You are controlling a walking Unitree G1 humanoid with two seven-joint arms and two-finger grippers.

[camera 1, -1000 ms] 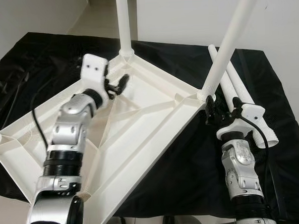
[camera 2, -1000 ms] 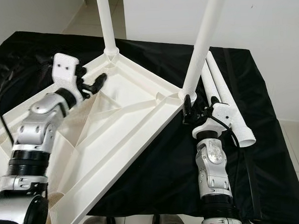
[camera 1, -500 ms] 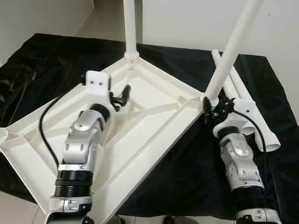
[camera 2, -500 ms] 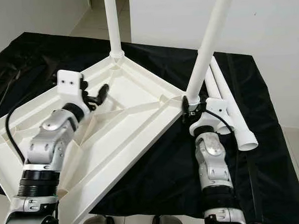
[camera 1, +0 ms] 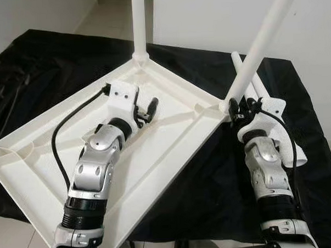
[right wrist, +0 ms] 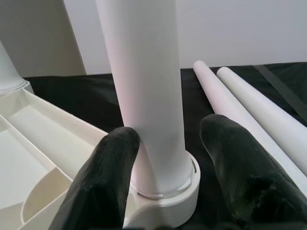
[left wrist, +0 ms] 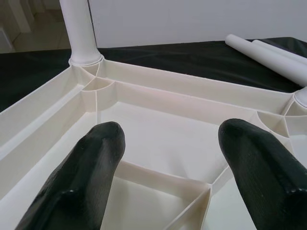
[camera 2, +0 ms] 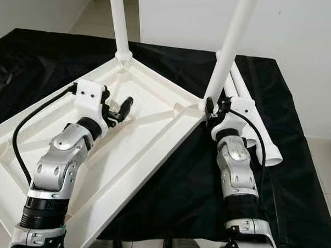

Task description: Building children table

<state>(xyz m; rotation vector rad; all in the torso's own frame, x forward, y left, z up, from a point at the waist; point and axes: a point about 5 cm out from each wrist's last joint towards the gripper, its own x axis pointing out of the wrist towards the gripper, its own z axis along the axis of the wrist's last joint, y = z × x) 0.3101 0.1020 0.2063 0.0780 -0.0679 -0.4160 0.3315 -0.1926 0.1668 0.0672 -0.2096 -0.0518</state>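
White plastic everywhere on this one. So the kids' tabletop (camera 1: 171,134) is lying upside down on a black cloth (camera 1: 53,68), ribbed underside facing up, and it's tilted a bit with its near-left corner hanging out past the cloth's edge. Two legs are already standing in their corner sockets: the far leg (camera 1: 138,23) is upright at the far corner, and the right leg (camera 1: 261,40) sits in the right corner socket, leaning off to the right. Two spare legs (camera 1: 272,116) are lying side by side on the cloth just right of that corner.

Right gripper (right wrist: 165,158) is at the base of the right leg, fingers spread apart with one on each side of the tube right above the socket collar. Can't really tell if the pads are actually pressing on it or just sitting close.

Left gripper (left wrist: 165,143) is out over the middle of the tabletop's underside, jaws wide open with nothing between them, just above the inner ribs.
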